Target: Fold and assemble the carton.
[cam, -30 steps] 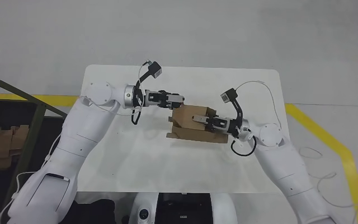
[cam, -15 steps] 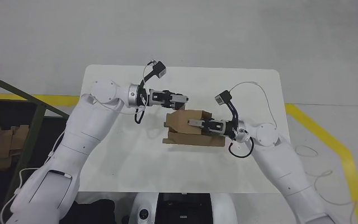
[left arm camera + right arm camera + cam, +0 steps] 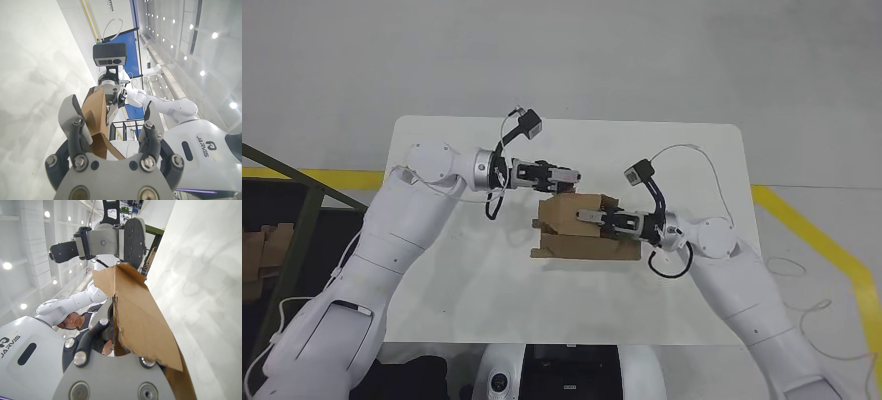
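Grips the brown carton (image 3: 140, 321) at a ragged edge with the right tool (image 3: 115, 308), one finger (image 3: 108, 315) beside the panel. Faces the left tool (image 3: 98, 246) farther off, spread wide, one dark pad (image 3: 134, 243) just beside the carton's far corner. White tabletop (image 3: 198, 294) alongside.

Bright, even overhead light. Round ceiling lamps (image 3: 214, 35) glare at 2 o'clock in left wrist view, 9 o'clock in right. Faint soft shadows on white counter (image 3: 442, 290). Wrist-view edges bend, wide-angle.
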Robot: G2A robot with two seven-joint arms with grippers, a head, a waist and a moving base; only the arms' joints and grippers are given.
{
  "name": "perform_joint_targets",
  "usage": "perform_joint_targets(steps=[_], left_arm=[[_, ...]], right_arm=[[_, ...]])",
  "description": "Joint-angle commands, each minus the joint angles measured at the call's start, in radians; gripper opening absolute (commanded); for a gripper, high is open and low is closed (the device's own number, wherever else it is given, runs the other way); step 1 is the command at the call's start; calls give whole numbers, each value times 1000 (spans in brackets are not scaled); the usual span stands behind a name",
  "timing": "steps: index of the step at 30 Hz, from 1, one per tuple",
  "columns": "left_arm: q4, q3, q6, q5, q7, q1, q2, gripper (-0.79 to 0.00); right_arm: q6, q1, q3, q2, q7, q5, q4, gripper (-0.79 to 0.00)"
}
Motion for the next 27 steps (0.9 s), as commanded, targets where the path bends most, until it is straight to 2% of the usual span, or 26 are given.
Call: perform_joint_targets(steps=[1, 12, 17, 27], left_arm=[[2, -12, 1, -8, 3, 5, 2, 0], [-50, -50, 9, -46, 3, 37, 10, 0], [-79, -36, 15, -47, 4, 43, 7, 0], [-79, 13, 28, -45, -9, 37, -6, 0]], right_arm=[[-7, -6, 15, 3, -11, 2, 0, -785], [-3, -49, 76, 13, -94, -6, -41, -785], [-1, -63, 90, 12, -150, 2, -48, -785], [-9, -69, 107, 8, -213, 22, -36, -785]])
